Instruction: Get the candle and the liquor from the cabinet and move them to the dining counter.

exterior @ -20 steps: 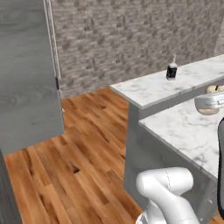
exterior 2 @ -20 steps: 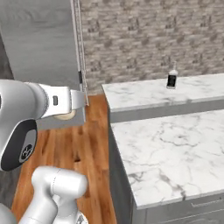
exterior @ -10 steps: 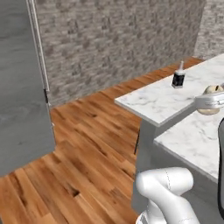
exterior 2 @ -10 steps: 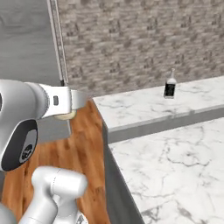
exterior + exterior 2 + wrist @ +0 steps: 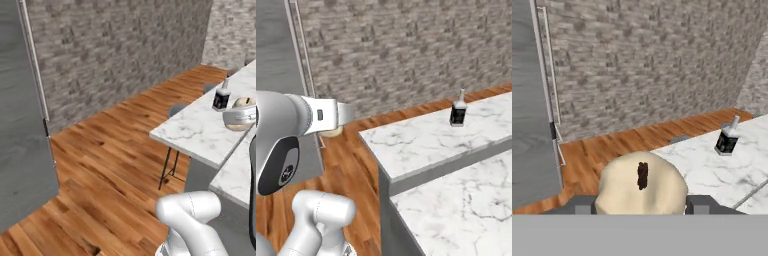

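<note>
since the bottle (image 5: 458, 111) already stands on the dining counter (image 5: 421, 140), the gripper (image 5: 641, 202) pinches the candle (image 5: 641, 187) by its sides for carriage there

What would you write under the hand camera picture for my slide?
Gripper holding the tan candle, facing the liquor on the marble dining counter.

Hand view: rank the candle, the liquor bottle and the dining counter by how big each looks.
1. Candle, held in the gripper right at the camera, so nearness inflates it.
2. Dining counter, only partly in frame; close to the candle, so unsure.
3. Liquor bottle, far off, plainly smallest.
</note>
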Tool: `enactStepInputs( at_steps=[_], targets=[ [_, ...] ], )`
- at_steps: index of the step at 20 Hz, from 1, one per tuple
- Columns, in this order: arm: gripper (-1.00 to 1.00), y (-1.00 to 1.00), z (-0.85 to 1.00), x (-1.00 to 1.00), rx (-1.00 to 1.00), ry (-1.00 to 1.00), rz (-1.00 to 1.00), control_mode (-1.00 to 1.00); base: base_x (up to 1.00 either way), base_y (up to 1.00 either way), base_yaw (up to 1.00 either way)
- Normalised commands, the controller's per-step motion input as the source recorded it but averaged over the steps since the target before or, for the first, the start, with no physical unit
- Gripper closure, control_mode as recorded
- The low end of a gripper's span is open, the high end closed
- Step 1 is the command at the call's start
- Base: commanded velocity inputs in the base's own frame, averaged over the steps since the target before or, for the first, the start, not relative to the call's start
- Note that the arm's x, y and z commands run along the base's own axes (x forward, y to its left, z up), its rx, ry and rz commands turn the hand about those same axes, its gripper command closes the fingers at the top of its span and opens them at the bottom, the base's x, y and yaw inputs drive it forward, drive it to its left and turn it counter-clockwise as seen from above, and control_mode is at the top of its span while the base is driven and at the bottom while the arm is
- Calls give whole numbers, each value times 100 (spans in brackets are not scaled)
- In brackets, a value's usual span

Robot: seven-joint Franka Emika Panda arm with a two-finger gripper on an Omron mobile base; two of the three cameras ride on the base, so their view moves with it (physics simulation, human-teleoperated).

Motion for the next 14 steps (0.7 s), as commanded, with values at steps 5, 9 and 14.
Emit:
enactStepInputs(
  at_steps=[5,9,14],
  targets=[
    [100,0,0,0,0,0,0,100,42,46,-31],
    [100,0,0,0,0,0,0,100,29,43,-36],
    [100,0,0,0,0,0,0,100,25,45,-36]
  ],
)
